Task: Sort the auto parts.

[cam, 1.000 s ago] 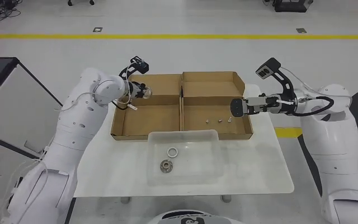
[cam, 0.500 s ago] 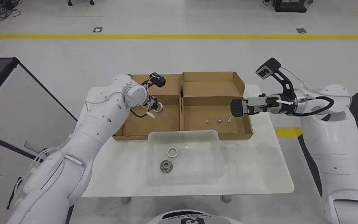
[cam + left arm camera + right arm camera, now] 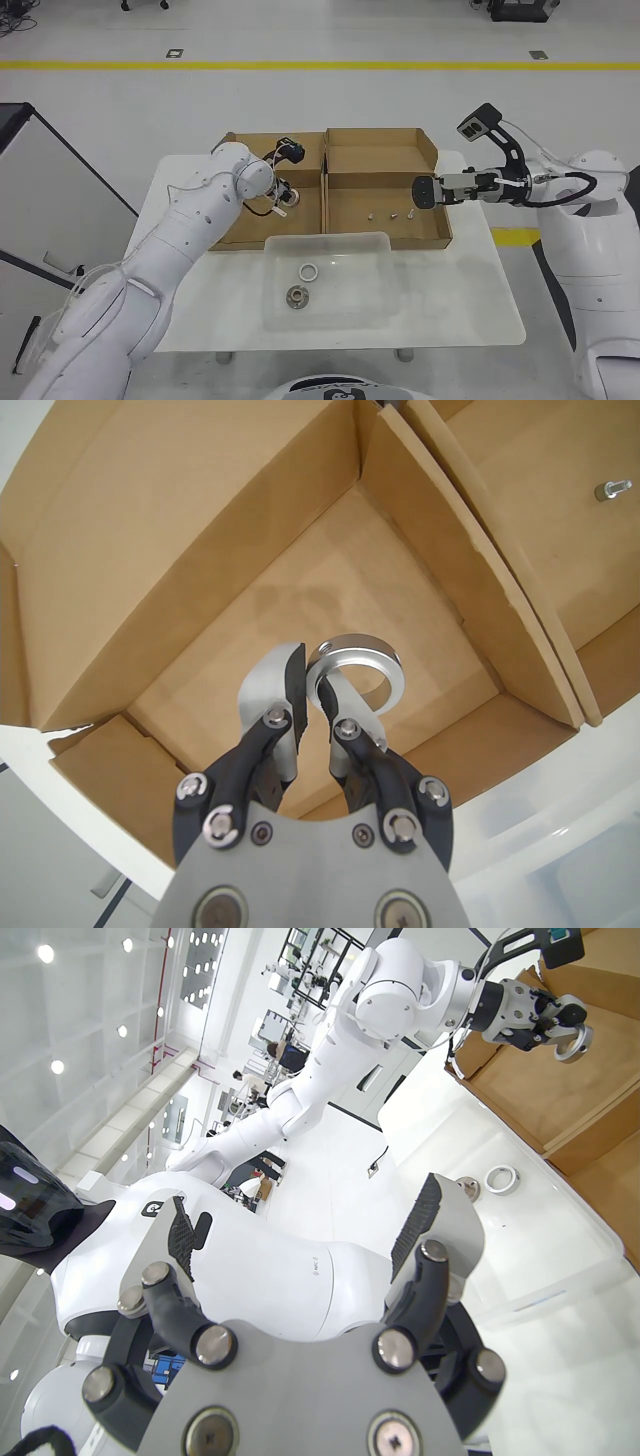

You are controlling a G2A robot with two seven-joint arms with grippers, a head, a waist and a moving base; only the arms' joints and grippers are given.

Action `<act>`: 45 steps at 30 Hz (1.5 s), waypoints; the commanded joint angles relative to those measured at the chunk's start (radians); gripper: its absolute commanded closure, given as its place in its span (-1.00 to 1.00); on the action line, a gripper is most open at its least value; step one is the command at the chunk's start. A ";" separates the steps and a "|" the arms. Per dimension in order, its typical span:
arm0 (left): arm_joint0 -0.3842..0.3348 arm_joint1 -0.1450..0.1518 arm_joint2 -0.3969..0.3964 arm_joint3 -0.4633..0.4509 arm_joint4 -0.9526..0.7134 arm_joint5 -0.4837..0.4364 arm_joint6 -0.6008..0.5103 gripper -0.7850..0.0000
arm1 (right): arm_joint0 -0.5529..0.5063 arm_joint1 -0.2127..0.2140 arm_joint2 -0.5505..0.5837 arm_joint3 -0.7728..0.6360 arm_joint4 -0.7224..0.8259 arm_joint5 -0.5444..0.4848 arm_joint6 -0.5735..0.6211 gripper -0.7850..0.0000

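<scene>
Nearest the robot, the clear tray (image 3: 360,282) holds a white ring (image 3: 310,271) and a flanged metal piece (image 3: 296,295), both yet to be sorted. Just beyond it, over the near-left compartment of the cardboard box (image 3: 380,158), the left gripper (image 3: 312,672) is clamped narrow on a metal ring (image 3: 367,644). A second ago that ring hung over the far-left compartment about midway across. The arm has since swung it inward, close to the central divider, so a drop looks like the next step. The left wrist view shows one finger through the hole and one outside, which the top view cannot resolve. The top view adds three bolts (image 3: 394,214) in the near-right compartment, with the right gripper (image 3: 305,1208) unmoved above that compartment's far edge. Its own view shows the jaws spread wide and empty.
</scene>
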 commanded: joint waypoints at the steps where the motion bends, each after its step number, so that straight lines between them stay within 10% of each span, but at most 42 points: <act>1: -0.006 -0.015 0.024 0.019 -0.001 0.021 0.004 1.00 | 0.000 0.000 0.000 0.000 0.000 0.000 0.000 -1.00; 26: -0.103 -0.189 0.177 0.402 0.022 0.044 0.094 1.00 | 0.000 0.000 0.000 0.000 0.000 0.000 0.000 -1.00; 30: -0.113 -0.204 0.177 0.439 0.013 0.029 0.101 -0.04 | 0.000 0.000 0.000 0.000 0.000 0.000 0.000 -1.00; 31: -0.116 -0.207 0.176 0.448 0.014 0.027 0.103 -0.73 | 0.000 0.000 0.000 0.000 0.000 0.000 0.000 -1.00; 32: -0.118 -0.210 0.176 0.455 0.014 0.026 0.106 -0.97 | 0.000 0.000 0.000 0.000 0.000 0.000 0.000 -1.00; 45: -0.165 -0.207 0.123 0.530 -0.005 0.005 0.160 -1.00 | 0.000 0.000 0.000 0.000 0.000 0.000 0.000 -1.00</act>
